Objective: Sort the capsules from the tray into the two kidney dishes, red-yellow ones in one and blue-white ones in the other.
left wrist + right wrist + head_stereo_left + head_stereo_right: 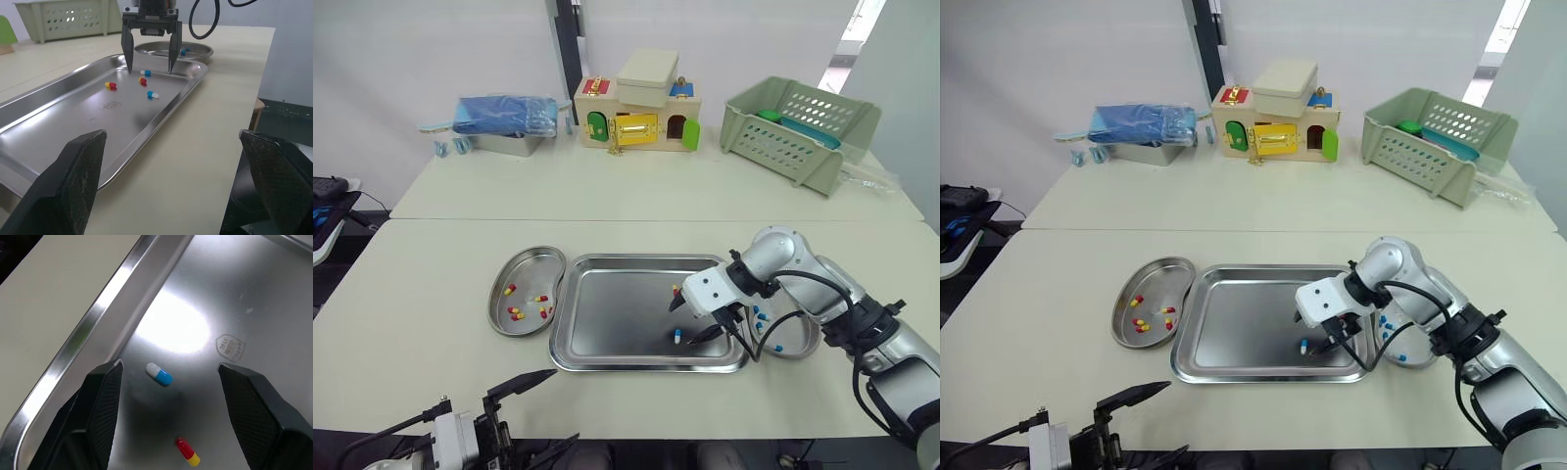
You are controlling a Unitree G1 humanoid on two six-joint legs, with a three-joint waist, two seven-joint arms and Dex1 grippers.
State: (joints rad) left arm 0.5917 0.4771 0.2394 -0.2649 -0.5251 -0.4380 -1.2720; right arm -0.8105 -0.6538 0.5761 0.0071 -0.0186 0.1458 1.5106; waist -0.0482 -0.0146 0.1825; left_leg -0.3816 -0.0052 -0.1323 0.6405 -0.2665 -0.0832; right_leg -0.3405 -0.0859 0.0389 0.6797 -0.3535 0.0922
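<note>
The steel tray [617, 318] lies in the middle of the near table. A blue-white capsule [159, 374] lies on the tray floor directly below my right gripper [683, 321], which hovers open over the tray's right end. A red-yellow capsule [188, 452] lies close by. The left wrist view has two red-yellow capsules [111, 85] and two blue-white ones [153, 94] on the tray. The left kidney dish [530, 264] holds several red-yellow capsules. The right kidney dish [793, 343] holds blue-white ones. My left gripper [543, 416] is open, low at the table's front edge.
On the far table stand a blue bundle [504, 122] on a metal container, a wooden toy house [638, 113] and a green basket [798, 127]. A seam [607, 219] separates the two tables. Cables hang from my right arm over the right dish.
</note>
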